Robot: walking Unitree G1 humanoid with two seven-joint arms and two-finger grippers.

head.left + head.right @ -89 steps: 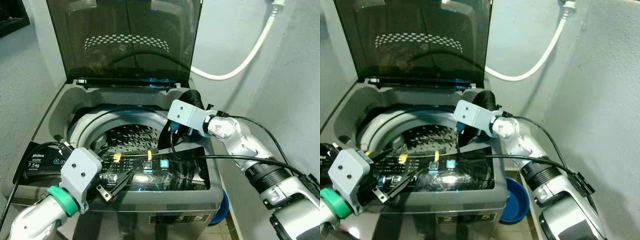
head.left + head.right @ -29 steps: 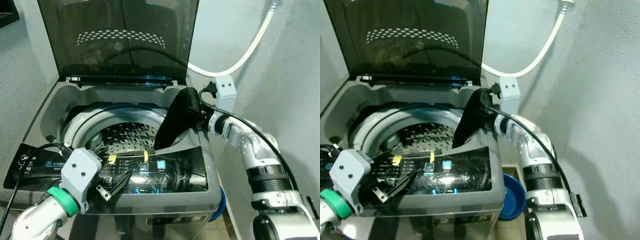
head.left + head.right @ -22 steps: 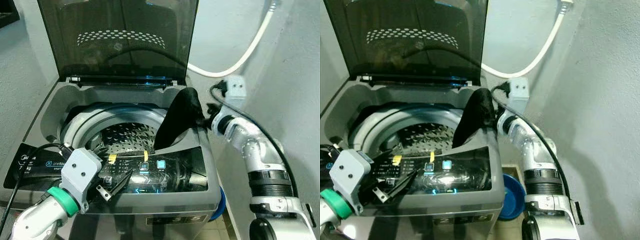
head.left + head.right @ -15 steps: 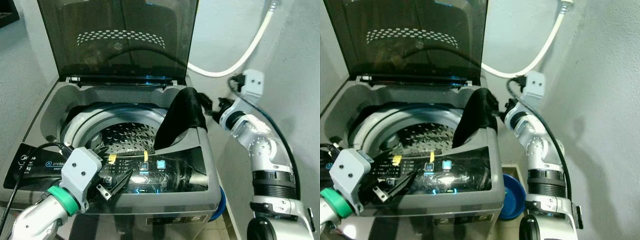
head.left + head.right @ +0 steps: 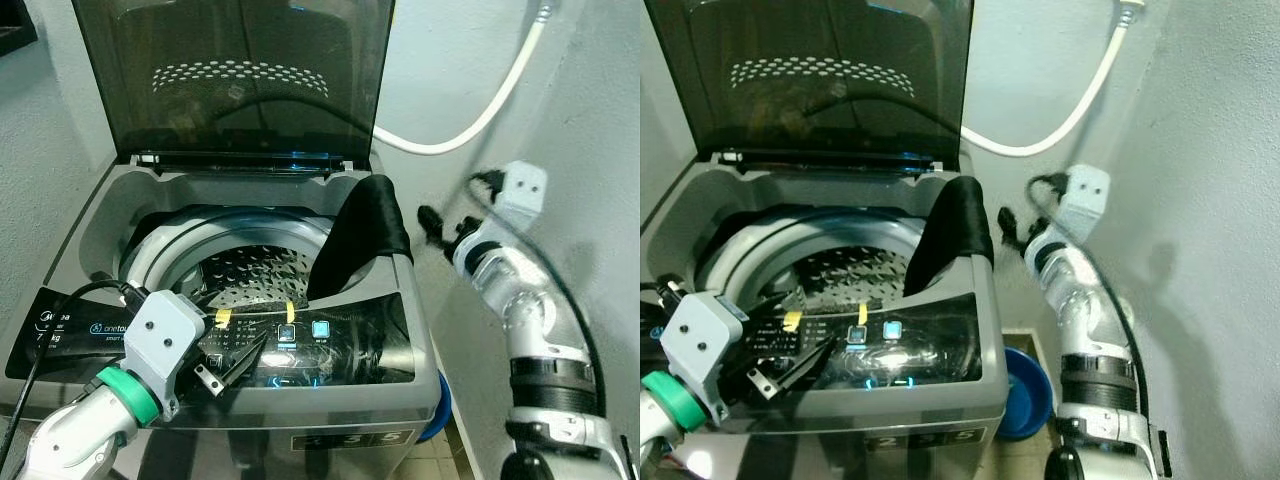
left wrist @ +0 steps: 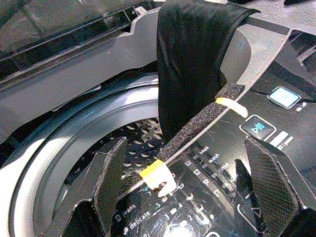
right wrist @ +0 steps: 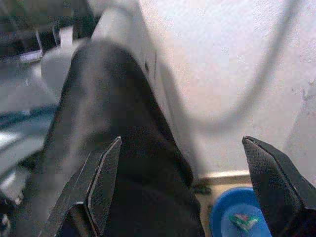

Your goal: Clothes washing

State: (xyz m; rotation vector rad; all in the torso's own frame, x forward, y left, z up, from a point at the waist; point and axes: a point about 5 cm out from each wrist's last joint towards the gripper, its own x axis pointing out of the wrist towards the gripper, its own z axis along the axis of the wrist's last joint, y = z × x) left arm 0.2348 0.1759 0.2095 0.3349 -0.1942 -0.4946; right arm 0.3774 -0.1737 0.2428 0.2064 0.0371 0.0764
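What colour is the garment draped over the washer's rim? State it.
Black garment; clearest in the left eye view.

I see the drum mouth (image 5: 240,265) open at centre frame under the raised lid (image 5: 235,80), which walls off the top. A black garment (image 5: 362,235) draped over the tub's right rim narrows that side. My left gripper (image 5: 228,368), fingers apart, sits low left over the control panel (image 5: 330,335). At right, my right gripper (image 5: 432,222) hangs in the gap before the wall (image 5: 600,130), a hose (image 5: 470,125) arching above it.
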